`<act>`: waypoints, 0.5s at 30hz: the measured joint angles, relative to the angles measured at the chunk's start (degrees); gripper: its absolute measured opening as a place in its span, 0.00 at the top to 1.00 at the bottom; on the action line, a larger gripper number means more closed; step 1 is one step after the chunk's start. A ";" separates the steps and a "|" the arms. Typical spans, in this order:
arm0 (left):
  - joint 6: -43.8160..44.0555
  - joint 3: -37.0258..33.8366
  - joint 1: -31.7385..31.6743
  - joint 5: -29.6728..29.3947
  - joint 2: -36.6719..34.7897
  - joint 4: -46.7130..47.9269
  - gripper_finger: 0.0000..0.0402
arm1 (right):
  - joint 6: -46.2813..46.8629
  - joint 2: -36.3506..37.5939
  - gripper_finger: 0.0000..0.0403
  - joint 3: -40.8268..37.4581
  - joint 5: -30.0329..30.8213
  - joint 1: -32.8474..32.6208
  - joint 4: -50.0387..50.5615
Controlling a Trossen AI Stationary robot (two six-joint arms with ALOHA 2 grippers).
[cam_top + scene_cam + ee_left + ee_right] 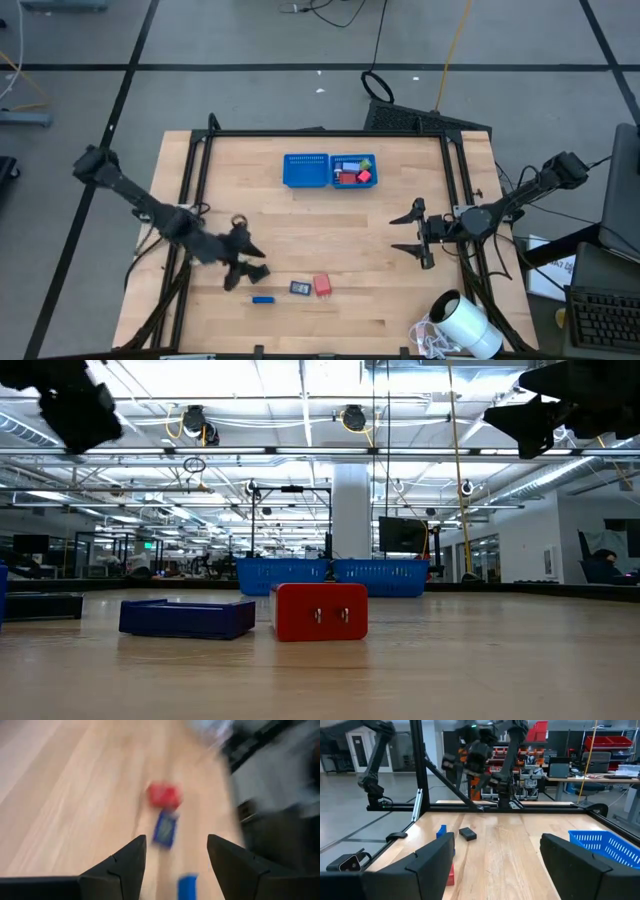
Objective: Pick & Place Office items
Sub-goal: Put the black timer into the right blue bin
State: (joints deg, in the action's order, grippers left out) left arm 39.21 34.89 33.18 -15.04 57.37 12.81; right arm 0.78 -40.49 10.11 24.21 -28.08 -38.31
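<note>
While left gripper [243, 268] hovers, jaws apart, near small blue piece; right gripper [418, 234] waits, jaws apart.

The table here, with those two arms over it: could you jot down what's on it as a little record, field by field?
Loose pieces near front edge: red block, dark blue flat piece, small blue piece
Blue mesh tray: at the back; one compartment holds red and other small pieces, the other looks empty
White cylinder: front right corner
Left gripper: open, above the table beside the loose pieces, holding nothing
Right gripper: open, over the right side, holding nothing
</note>
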 joint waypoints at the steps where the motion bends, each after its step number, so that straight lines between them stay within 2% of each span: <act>1: 3.21 2.94 0.89 -0.86 2.88 5.23 0.47 | 0.01 0.00 0.30 0.00 -0.02 0.00 -0.04; 5: 15.55 11.19 3.16 -1.20 13.75 17.43 0.47 | 0.02 0.00 0.30 0.00 -0.20 0.00 -0.16; 9: 22.82 13.69 3.63 0.87 22.60 18.61 0.47 | 0.74 0.00 0.30 0.00 -0.22 0.00 -0.10; 15: 28.63 14.06 3.60 7.90 31.49 20.80 0.47 | 3.04 -0.02 0.30 0.00 -0.44 -0.02 -0.02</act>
State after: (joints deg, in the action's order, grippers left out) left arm 67.84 48.95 36.77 -7.15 88.86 33.61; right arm 3.81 -40.51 10.11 23.77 -28.10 -38.33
